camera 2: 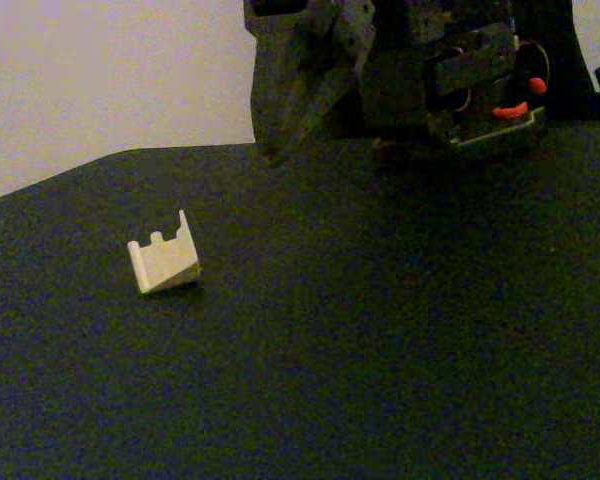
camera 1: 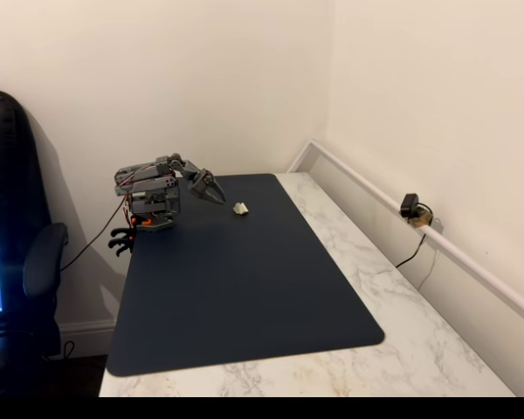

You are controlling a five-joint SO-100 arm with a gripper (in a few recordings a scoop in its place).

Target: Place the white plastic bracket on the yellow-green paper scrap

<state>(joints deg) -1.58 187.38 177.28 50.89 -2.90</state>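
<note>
Currently, the marble desk (camera 1: pixel 402 297) carries a dark blue mat (camera 1: pixel 244 288), and my arm (camera 1: pixel 153 188) is folded at the mat's 11 o'clock corner in a fixed view. My gripper (camera 1: pixel 211 190) points toward 4 o'clock, holds nothing, and hangs just beside the white plastic bracket (camera 1: pixel 241 208); whether its fingers are spread or pressed together I cannot tell. The white plastic bracket (camera 2: pixel 164 260) rests on the bare mat, clear of my gripper (camera 2: pixel 305 95), notched edge up. I can make out no yellow-green paper scrap under or near it, so I judge the placement not achieved as things lie. Remaining: locate the scrap, grasp the bracket, set it there. A small camera (camera 1: pixel 410 208) sits at 3 o'clock by the wall rail (camera 1: pixel 472 266), well apart. Nothing obstructs the bracket.
</note>
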